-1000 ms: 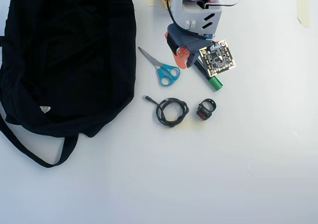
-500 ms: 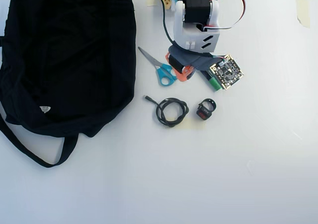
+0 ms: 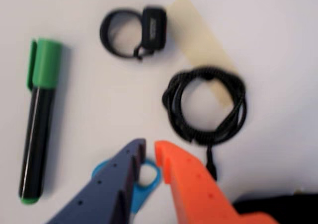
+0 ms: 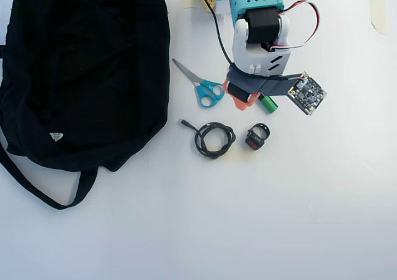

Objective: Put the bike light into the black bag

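The bike light, a tiny black body with a red lens and a loop strap, lies on the white table right of the coiled cable. In the wrist view the bike light sits at the top, well ahead of my fingertips. My gripper hovers above and slightly left of it in the overhead view, apart from it. In the wrist view the gripper is shut, with its blue-grey and orange tips nearly meeting and nothing between them. The black bag fills the left side, and its corner shows in the wrist view.
The coiled black cable lies between the bag and the light. Blue-handled scissors lie left of the gripper. The green-capped marker lies beside it, its cap peeking out under the arm. A patch of tape sits under the cable.
The arm has swung to the right in the overhead view, carrying the gripper off the scissors' handles towards the marker. The things on the table have not moved.
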### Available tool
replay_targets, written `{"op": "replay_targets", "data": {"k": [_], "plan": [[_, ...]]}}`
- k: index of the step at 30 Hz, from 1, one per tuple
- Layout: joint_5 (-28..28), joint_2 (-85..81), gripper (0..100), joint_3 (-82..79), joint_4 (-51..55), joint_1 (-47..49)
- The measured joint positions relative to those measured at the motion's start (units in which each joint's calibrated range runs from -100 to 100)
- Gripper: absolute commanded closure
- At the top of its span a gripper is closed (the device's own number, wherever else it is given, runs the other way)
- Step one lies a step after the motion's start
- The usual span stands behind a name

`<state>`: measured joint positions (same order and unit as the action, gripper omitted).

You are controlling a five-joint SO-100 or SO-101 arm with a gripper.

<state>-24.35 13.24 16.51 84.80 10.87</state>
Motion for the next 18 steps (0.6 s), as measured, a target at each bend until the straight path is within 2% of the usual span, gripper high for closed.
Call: {"op": "replay_targets", "data": {"k": [18], "plan": [[-0.5,13.3,97,11.3,0.0,3.2]]}}
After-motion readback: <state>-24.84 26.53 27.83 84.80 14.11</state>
